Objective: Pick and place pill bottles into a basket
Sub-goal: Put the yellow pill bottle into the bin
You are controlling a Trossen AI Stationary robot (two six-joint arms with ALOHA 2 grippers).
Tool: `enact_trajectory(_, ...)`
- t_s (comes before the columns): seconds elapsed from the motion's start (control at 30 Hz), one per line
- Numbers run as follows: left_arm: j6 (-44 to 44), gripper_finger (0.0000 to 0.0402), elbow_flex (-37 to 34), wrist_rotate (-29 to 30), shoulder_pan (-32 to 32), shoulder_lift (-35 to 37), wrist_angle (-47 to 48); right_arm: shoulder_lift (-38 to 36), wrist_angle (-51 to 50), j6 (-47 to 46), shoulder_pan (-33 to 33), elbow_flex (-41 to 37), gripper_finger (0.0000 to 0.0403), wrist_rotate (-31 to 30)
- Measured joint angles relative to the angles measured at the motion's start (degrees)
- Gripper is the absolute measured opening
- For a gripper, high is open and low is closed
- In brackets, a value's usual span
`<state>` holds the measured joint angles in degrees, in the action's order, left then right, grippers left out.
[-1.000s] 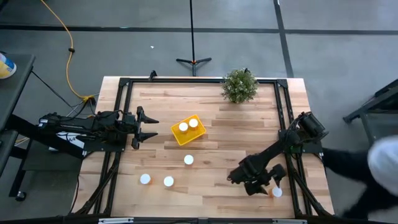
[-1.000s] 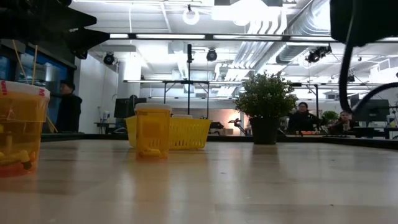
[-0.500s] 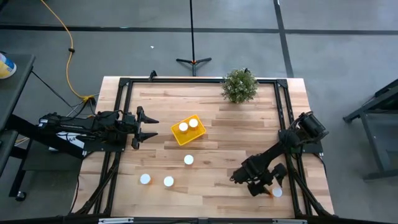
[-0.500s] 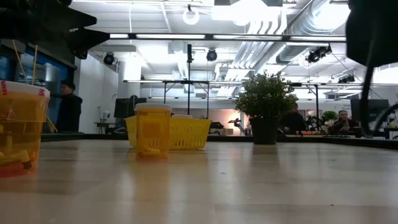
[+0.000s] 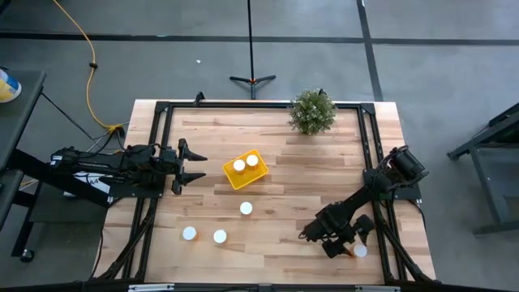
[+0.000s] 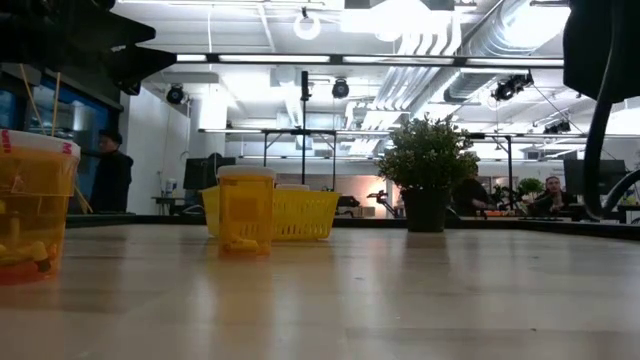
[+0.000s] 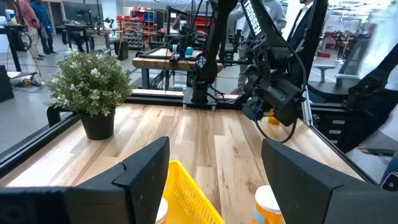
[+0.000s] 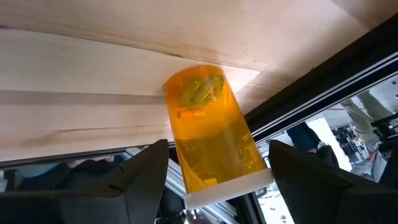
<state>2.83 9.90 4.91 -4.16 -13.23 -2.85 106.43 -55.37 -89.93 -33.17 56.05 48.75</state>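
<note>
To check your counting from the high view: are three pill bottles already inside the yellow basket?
No, only two white-capped pill bottles sit in the yellow basket; the others stand on the table.

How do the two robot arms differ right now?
The left gripper waits open at the table's left side, holding nothing, beside the basket. The right gripper reaches down in the near right corner, its open fingers straddling a pill bottle. Both are dark, two-fingered arms.

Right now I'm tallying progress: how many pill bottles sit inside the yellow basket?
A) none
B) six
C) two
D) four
C: the high view shows two white caps inside the yellow basket, one pill bottle beside the other; the remaining bottles stand on the table.
</note>
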Motion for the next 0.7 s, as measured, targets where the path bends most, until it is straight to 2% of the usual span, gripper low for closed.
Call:
enact_trajectory(0.2, 0.00, 0.0289, 0.00, 0.00, 0.00, 0.01, 0.00, 0.00, 0.03, 0.22, -0.54, 0.00, 0.0268, -1.59)
enact_trajectory(0.7, 0.00, 0.0289, -0.01, 0.00, 0.01, 0.02, 0.00, 0.00, 1.14, 0.68, -1.49, 0.00, 0.0268, -0.42)
